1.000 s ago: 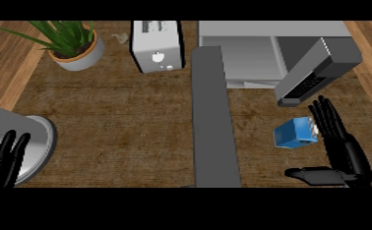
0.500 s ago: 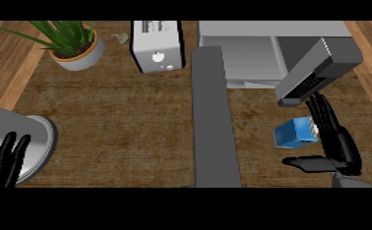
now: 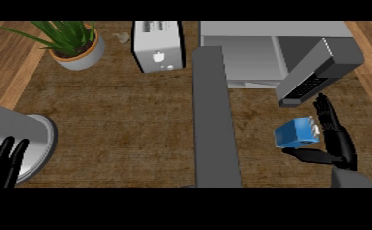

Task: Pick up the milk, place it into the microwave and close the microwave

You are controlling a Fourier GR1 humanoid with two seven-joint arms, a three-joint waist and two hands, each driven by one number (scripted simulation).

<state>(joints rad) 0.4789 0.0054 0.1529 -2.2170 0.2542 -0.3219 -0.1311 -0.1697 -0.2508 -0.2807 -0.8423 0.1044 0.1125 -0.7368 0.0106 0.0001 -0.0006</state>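
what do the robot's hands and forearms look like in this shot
Both hands are black, with slim, segmented fingers and a thumb. The right hand joins a smooth grey forearm at the lower right edge. Of the left hand only dark fingers show at the lower left edge. No cables or markings are visible.

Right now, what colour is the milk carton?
Blue, with a lighter whitish top, seen in the head view: milk carton beside the right hand.

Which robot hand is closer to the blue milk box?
The right. The right robot hand is open right beside the milk box, fingers along its right side and thumb just below it. The left robot hand rests far away at the left edge, by a grey plate.
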